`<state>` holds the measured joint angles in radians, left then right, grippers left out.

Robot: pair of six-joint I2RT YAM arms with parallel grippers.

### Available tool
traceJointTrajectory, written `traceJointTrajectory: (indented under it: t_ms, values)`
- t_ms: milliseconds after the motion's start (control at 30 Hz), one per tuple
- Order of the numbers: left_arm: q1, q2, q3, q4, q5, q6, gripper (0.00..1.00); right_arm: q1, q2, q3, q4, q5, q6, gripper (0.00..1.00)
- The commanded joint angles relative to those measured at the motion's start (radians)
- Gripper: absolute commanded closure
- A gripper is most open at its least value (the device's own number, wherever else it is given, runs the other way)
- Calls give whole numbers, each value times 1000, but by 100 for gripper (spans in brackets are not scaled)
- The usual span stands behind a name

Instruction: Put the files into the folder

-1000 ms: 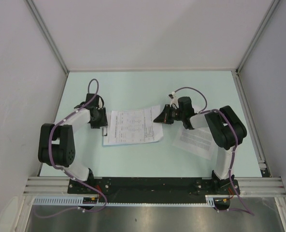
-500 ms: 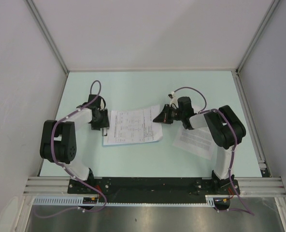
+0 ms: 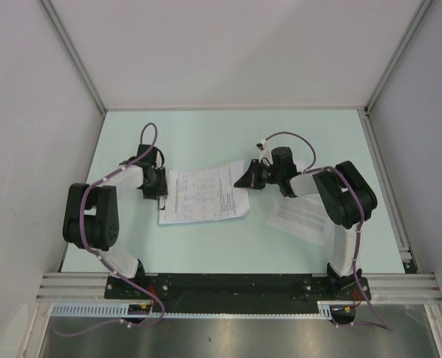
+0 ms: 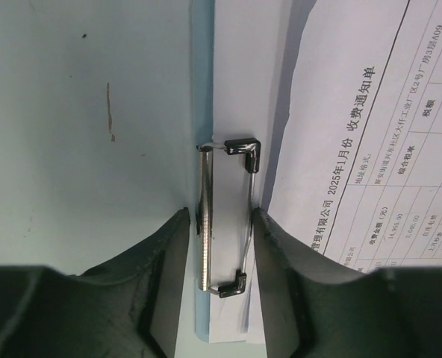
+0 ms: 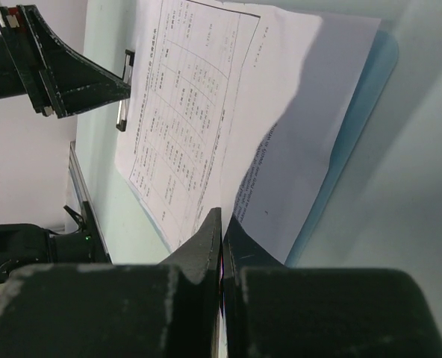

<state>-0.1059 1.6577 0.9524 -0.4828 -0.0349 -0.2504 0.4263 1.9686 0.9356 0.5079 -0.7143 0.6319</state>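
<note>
Nearest, one loose sheet (image 3: 299, 220) lies on the table (image 3: 206, 134) under the right arm (image 3: 348, 198), and beyond it the other papers (image 3: 202, 195) rest on the blue folder (image 4: 202, 74), the left gripper (image 4: 221, 216) closing on its clip (image 4: 204, 216) and the right gripper (image 5: 221, 220) pinched together on the top page (image 5: 198, 97) at its edge

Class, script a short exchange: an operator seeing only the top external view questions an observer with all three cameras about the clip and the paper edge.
Operator: From above, the left tool hides the folder at its clip. How does it sit?
Observer: In the left wrist view, its fingers flank the silver clip, closing from both sides.
Operator: And the right tool?
Observer: In the right wrist view, it is shut on the near edge of the files lying on the folder.
</note>
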Motion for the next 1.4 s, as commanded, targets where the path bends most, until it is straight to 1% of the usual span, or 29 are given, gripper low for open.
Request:
traceJointTrajectory:
  t_ms: [0,33,67,100,167,200,267,300,367,400,467,500,600,633,700,733,767,800,833,900,933,1033,1067,1133,1167,1200,1267,1300,1367]
  values:
    - [-9,11,23,3,-13,26,59,5,19,55,-37,-10,-38,100]
    - [-9,10,22,1,-13,26,61,3,22,64,-51,-8,-43,100]
    - [-9,13,20,4,-5,28,62,-1,23,83,-61,-8,-58,98]
    - [-11,13,19,4,-2,28,65,-3,23,94,-100,-7,-67,90]
    - [-14,13,19,3,1,28,67,-17,15,117,-153,4,-98,83]
    - [-15,10,17,4,1,28,68,-24,12,127,-192,6,-106,74]
    - [-17,5,16,6,6,28,68,-52,6,144,-232,-2,-132,66]
    - [-17,5,14,9,9,30,69,-64,4,153,-262,-5,-139,60]
    - [-18,7,14,7,9,30,69,-84,7,169,-319,-16,-168,52]
    - [-18,5,14,7,10,30,69,-99,10,187,-345,-31,-179,46]
    - [-18,7,13,9,13,30,69,-103,4,189,-386,-34,-213,41]
    - [-18,5,13,9,13,30,69,-98,-2,189,-402,-27,-225,35]
    - [-18,2,9,10,15,28,71,-92,-31,189,-472,48,-259,29]
    - [-18,2,8,12,18,28,72,-92,-43,189,-488,74,-267,29]
    - [-18,1,5,13,24,26,75,-71,-95,190,-546,212,-297,27]
    - [-18,1,5,15,26,26,76,-57,-114,195,-558,270,-308,26]
    - [-18,2,5,15,27,26,78,-35,-129,196,-563,371,-316,25]
    - [-18,2,5,16,27,25,78,-15,-157,200,-560,424,-317,25]
    - [-18,4,5,16,27,23,79,39,-163,203,-552,470,-298,24]
    - [-18,2,2,21,27,22,83,96,-166,215,-516,551,-272,25]
    - [-18,2,0,23,27,19,84,165,-156,223,-473,584,-238,25]
    - [-20,4,-4,29,61,8,86,262,-104,272,-422,679,-224,27]
    - [-20,7,-6,29,63,2,87,317,-88,314,-419,712,-221,31]
    - [-20,13,-9,29,67,-3,89,360,-36,353,-399,746,-225,35]
    - [-20,14,-9,30,72,-6,91,397,-11,374,-402,769,-235,38]
    - [-20,13,-12,30,75,-9,92,411,10,432,-411,777,-244,39]
    - [-20,13,-15,35,85,-13,95,449,80,491,-466,820,-276,40]
    - [-20,8,-18,35,89,-16,96,460,101,552,-486,832,-284,40]
    - [-20,5,-26,41,102,-20,100,480,151,595,-535,862,-296,40]
